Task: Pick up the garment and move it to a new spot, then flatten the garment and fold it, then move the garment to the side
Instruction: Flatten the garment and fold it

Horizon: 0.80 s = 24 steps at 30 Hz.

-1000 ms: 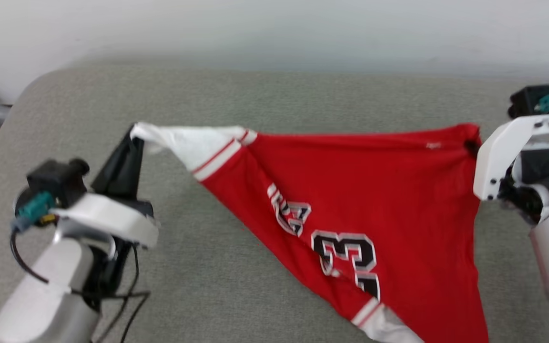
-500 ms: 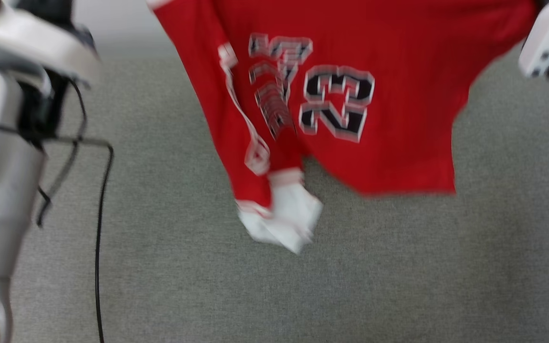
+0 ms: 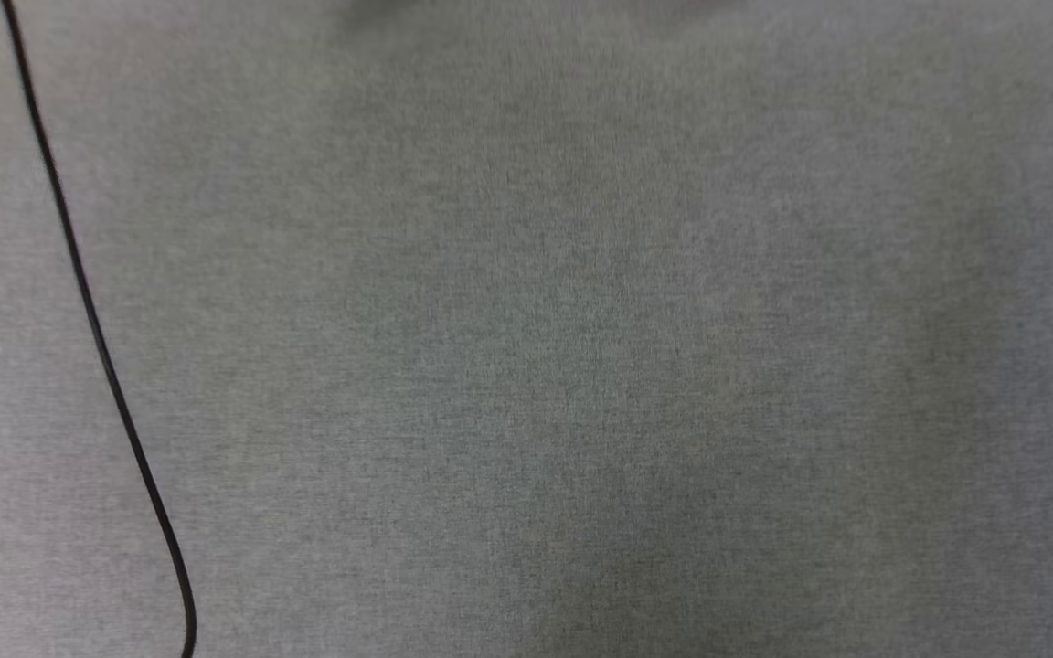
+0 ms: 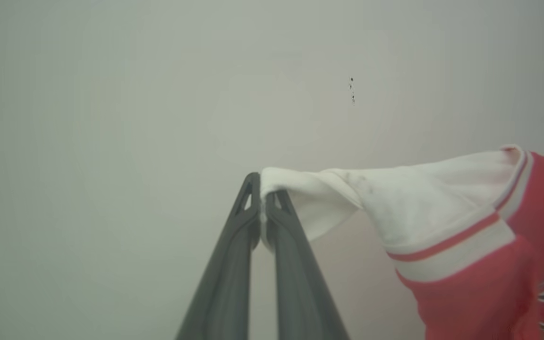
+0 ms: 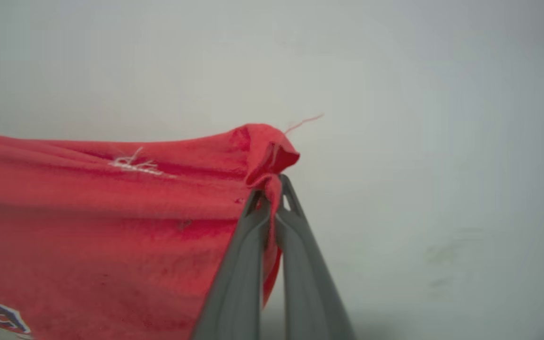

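The garment (image 4: 465, 236) is a red jersey with a white, stripe-trimmed sleeve, and it hangs in the air before a pale wall. My left gripper (image 4: 263, 189) is shut on the tip of that white sleeve, the cloth stretching off to the right in the left wrist view. In the right wrist view my right gripper (image 5: 272, 186) is shut on a bunched red corner of the garment (image 5: 111, 212), whose body spreads to the left, with black lettering at the lower left edge.
The head view looks down on a grey fabric surface (image 3: 581, 347). A thin black cable (image 3: 92, 320) runs down its left side. Both wrist views face a plain pale wall (image 4: 135, 94).
The head camera has tilted down, so the garment and both arms have left its picture. Before that, both grippers lifted the garment off the grey surface, so that it hung between them.
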Motion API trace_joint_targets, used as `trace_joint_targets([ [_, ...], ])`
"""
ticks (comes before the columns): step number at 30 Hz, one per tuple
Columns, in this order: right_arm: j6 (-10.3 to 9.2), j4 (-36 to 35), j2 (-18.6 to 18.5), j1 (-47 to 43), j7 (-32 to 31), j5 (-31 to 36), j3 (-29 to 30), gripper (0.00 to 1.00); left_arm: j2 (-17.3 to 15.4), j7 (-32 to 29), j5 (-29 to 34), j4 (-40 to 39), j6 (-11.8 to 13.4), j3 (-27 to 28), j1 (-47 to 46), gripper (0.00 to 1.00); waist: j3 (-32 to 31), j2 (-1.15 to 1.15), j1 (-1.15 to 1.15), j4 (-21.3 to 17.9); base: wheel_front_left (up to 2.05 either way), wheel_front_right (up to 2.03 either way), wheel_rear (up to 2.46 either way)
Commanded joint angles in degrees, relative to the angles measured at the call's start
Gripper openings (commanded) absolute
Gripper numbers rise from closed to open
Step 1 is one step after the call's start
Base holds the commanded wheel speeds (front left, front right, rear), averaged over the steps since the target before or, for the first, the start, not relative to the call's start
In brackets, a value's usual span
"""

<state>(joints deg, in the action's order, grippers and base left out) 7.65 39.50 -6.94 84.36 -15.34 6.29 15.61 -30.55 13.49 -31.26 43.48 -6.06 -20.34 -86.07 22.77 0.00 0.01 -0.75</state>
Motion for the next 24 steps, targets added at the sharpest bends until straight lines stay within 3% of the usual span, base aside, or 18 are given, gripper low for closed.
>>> trace_joint_targets([
  [1,-0.3,0.3,-0.6,1.2,0.0,0.9,1.2,0.0,-1.6,0.3,-0.5,1.3,0.3,1.0,-1.7,0.0,3.2,0.0,-0.01,-0.3,0.0,0.0,0.0],
  [8,-0.33,1.6,2.0,5.8,1.9,5.3,5.5,0.0,-1.2,0.8,-2.9,6.4,-0.6,2.0,-6.2,0.0,10.2,0.0,-0.01,0.1,0.0,0.0,0.0],
  [16,-0.33,5.8,3.4,6.6,5.2,6.8,7.2,0.0,0.6,1.7,-5.0,10.9,-1.2,1.4,-4.1,0.0,14.7,0.0,-0.01,1.1,0.0,0.0,0.0],
  [24,-0.22,12.8,3.8,1.7,8.4,6.4,2.7,0.0,3.1,1.8,-10.8,9.9,-1.3,-3.0,4.5,0.0,14.4,0.0,-0.01,1.7,0.0,0.0,0.0],
])
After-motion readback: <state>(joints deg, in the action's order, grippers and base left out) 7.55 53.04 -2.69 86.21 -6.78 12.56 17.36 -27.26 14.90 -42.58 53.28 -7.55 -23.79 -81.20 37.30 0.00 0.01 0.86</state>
